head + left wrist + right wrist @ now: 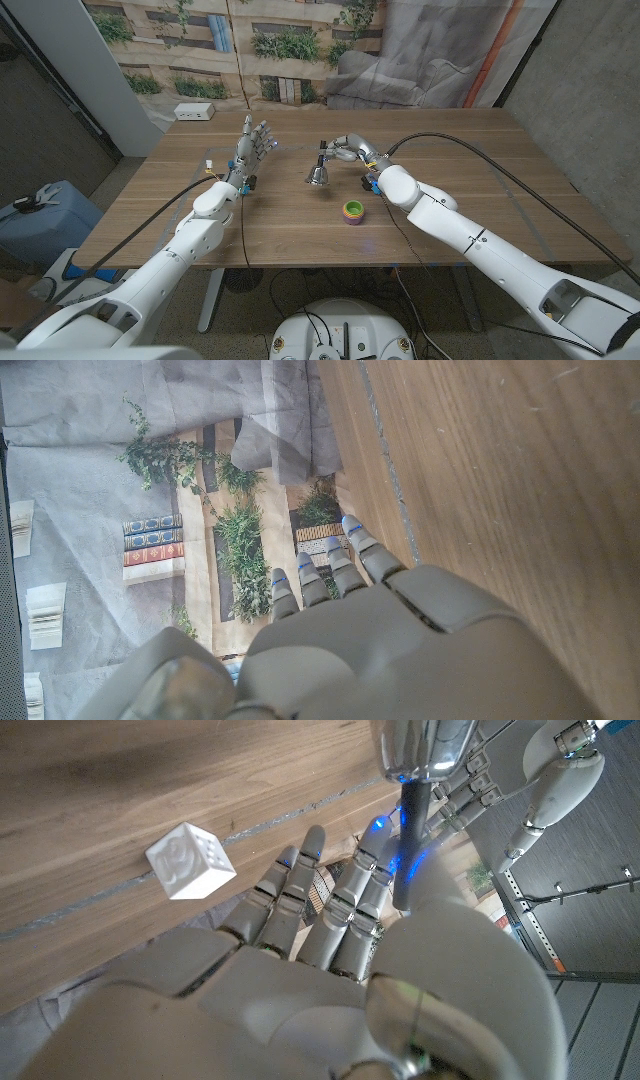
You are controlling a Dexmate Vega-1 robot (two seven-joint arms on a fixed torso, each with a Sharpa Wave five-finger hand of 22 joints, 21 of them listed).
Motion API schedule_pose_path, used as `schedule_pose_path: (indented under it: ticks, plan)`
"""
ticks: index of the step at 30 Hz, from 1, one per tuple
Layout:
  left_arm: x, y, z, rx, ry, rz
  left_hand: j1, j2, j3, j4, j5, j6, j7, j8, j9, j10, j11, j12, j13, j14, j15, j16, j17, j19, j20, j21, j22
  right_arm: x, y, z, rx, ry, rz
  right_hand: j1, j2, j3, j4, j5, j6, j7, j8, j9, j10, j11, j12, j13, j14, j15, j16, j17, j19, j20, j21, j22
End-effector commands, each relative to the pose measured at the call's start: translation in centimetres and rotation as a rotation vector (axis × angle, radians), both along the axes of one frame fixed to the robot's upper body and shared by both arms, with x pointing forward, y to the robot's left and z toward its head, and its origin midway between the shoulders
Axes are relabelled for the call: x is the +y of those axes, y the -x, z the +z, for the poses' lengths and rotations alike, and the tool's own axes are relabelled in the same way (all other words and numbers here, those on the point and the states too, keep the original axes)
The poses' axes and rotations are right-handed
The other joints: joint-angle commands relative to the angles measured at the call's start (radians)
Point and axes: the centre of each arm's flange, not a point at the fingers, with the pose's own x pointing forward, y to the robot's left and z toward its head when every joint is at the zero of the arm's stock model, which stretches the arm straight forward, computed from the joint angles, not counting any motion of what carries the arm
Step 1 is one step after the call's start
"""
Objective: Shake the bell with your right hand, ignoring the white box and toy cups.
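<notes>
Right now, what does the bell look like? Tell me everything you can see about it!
The bell is small, with a shiny silver metal cup and a dark, thin handle sticking up from it. It is held up near the middle of the wooden table, a little behind the stacked toy cups. The right hand has its fingers around the handle. The bell's rim is lifted off the table.

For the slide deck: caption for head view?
Right hand holds the bell by its handle above the table.
</notes>
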Motion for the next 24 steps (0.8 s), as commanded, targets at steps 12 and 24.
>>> schedule_pose_path:
  ticks: [12,24]
  plan:
    - [-0.01,0.0,0.0,0.0,0.0,0.0,0.001,0.007,-0.001,0.007,0.007,-0.001,-0.006,0.006,0.004,0.002,-0.005,0.006,0.005,0.009,-0.098,0.006,0.005,0.008,0.001,0.007,0.006,-0.08,0.61,0.02,-0.029,-0.016,-0.031,0.013,-0.014,-0.001,-0.027,0.007,0.01,0.001,-0.001,0.002,0.009,-0.004,-0.006,0.006,0.011,-0.155,0.005,0.006,0.013,-0.056,0.005,0.005]
    - [-0.02,-0.01,0.01,0.0,0.0,0.0,0.001,0.007,-0.001,0.007,0.007,-0.001,-0.006,0.006,0.004,0.002,-0.005,0.006,0.005,0.009,-0.098,0.006,0.005,0.008,0.0,0.007,0.006,-0.08,0.84,-0.16,-0.147,-0.028,-0.025,0.045,-0.024,-0.002,-0.041,0.005,0.003,-0.009,-0.008,0.004,0.002,-0.004,-0.014,0.01,0.007,-0.154,0.011,0.014,0.0,-0.049,-0.002,0.005]
